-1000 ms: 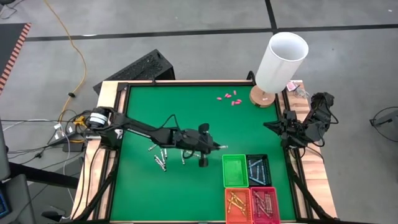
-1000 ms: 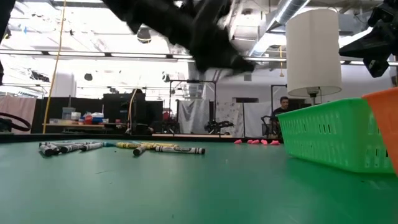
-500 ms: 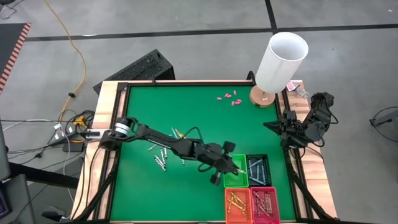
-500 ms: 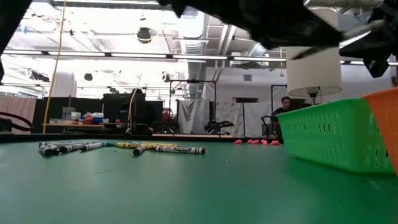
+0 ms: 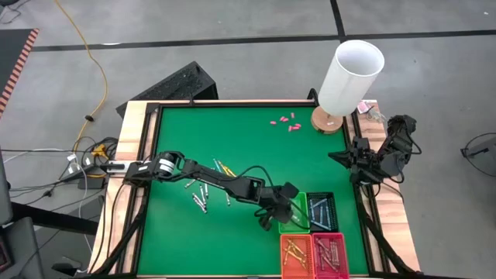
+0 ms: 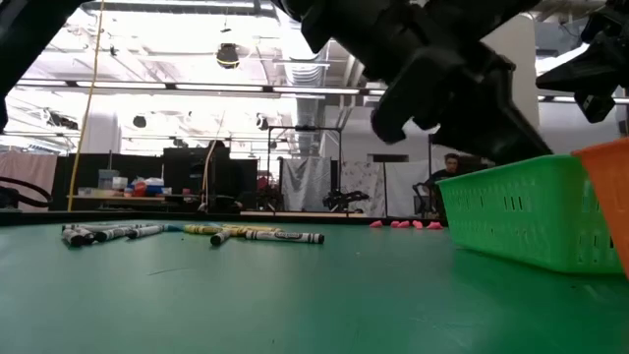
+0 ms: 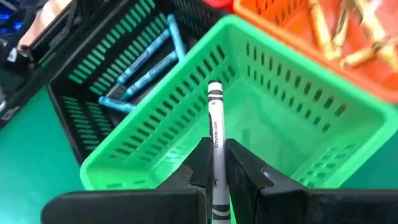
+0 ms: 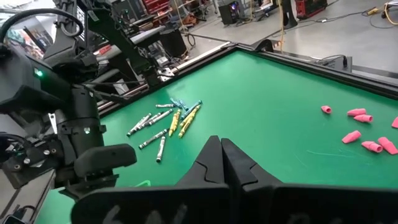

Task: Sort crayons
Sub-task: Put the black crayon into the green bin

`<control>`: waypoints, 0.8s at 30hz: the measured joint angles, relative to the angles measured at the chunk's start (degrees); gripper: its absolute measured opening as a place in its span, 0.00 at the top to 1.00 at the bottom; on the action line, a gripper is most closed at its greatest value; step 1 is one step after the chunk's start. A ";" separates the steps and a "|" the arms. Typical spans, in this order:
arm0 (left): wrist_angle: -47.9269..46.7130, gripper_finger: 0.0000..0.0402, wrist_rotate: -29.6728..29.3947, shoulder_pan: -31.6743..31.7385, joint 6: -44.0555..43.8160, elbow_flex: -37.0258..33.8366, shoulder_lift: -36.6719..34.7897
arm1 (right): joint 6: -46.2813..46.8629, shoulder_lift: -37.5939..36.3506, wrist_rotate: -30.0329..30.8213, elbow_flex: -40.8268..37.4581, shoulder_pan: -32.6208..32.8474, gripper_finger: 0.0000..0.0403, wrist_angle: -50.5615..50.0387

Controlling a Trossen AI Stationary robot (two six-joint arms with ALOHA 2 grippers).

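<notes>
So the left gripper [image 7: 214, 163] was reaching out over the green bin [image 5: 294, 215], around 5 o'clock on the table [image 5: 232, 139] seen from above, fingers clamped on a grey-white crayon [image 7: 215, 124]. That crayon stuck straight out past the fingertips, its tip hanging over the open top of the green bin, not touching it as far as I could see. From table level the arm was just a big dark blob above the bin's rim.

Next to the green bin at 3 o'clock sat the black bin [image 5: 321, 211] with a few light blue crayons [image 7: 144, 68] in it. Toward the near edge were the orange bin [image 5: 295, 255], holding yellow-orange crayons [image 5: 294, 249], and the red bin [image 5: 331, 255] with brownish-red ones.

The loose crayons [image 5: 203, 190] lay in a scattered bunch left of the table's middle, around 8 o'clock, a mix of grey-white, yellow and a couple of blue-ish ones.

Pink pieces [image 5: 284, 122] sat up by 1 o'clock, near a white lamp [image 5: 350, 75] at the far right corner.

The right gripper [image 8: 221, 163] was parked off the right edge at 3 o'clock, fingers pressed together, holding nothing.
</notes>
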 joint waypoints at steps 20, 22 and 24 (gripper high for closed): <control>-13.06 0.65 -10.76 -1.00 -9.63 11.61 -6.06 | 0.02 0.00 -0.12 0.02 0.00 1.00 0.00; -16.84 0.66 -9.03 -0.99 -10.64 11.56 -8.83 | 0.02 0.00 -0.15 0.01 0.00 1.00 -0.14; -21.68 0.68 -9.58 -1.01 -11.38 11.45 -11.06 | 0.02 0.00 -0.13 0.02 0.00 1.00 -0.02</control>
